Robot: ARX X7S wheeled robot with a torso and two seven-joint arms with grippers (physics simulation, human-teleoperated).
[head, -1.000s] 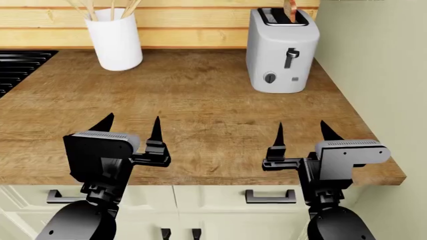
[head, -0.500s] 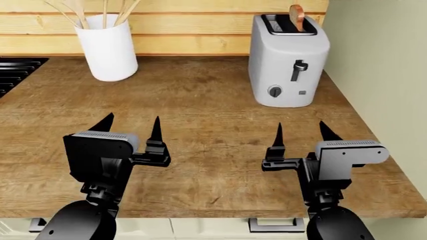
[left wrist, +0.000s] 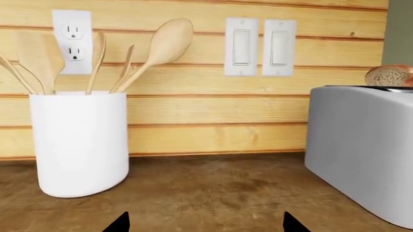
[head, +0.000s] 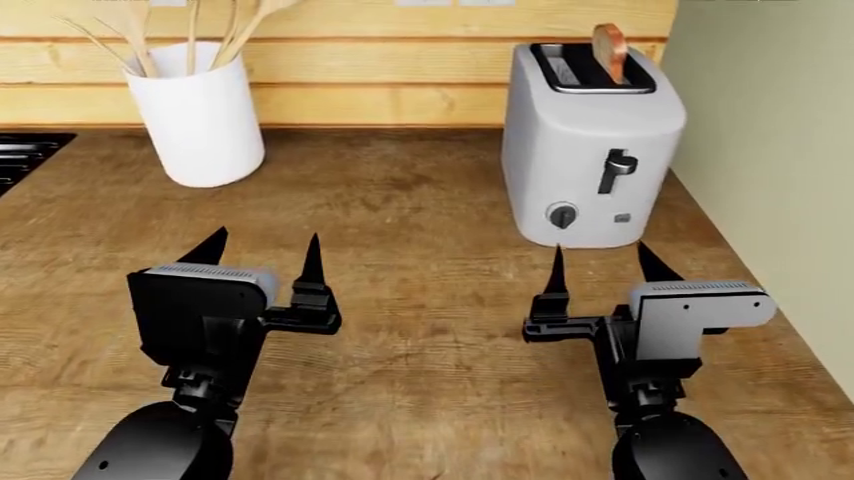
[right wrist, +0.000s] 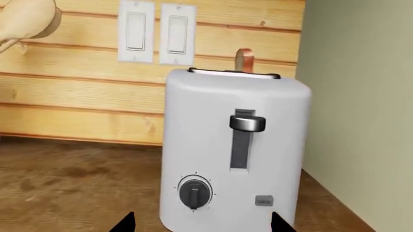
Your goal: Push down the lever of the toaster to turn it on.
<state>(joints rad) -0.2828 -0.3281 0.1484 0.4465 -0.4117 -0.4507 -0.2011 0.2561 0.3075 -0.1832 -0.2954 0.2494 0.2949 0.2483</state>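
Note:
The light grey-white toaster [head: 591, 140] stands at the back right of the wooden counter, with a slice of bread [head: 610, 50] upright in its right slot. Its black lever [head: 618, 166] sits at the top of its slot, above a round knob [head: 562, 215]. The right wrist view faces the toaster [right wrist: 213, 145], lever [right wrist: 248, 123] and knob [right wrist: 194, 193] head on. My right gripper [head: 599, 262] is open and empty, just in front of the toaster. My left gripper [head: 262, 254] is open and empty over the counter's middle. The left wrist view shows the toaster's side [left wrist: 364, 150].
A white cylindrical utensil holder [head: 198, 112] with wooden spoons stands at the back left. A black stove edge [head: 20, 155] lies at far left. A pale green wall [head: 774, 150] closes the right side. Wall switches [right wrist: 154, 34] and an outlet [left wrist: 72, 41] are on the wooden backsplash.
The view has moved forward towards the counter: toaster and utensil holder now appear closer and lower, and the cabinet drawers have left view. Both grippers keep the same open pose.

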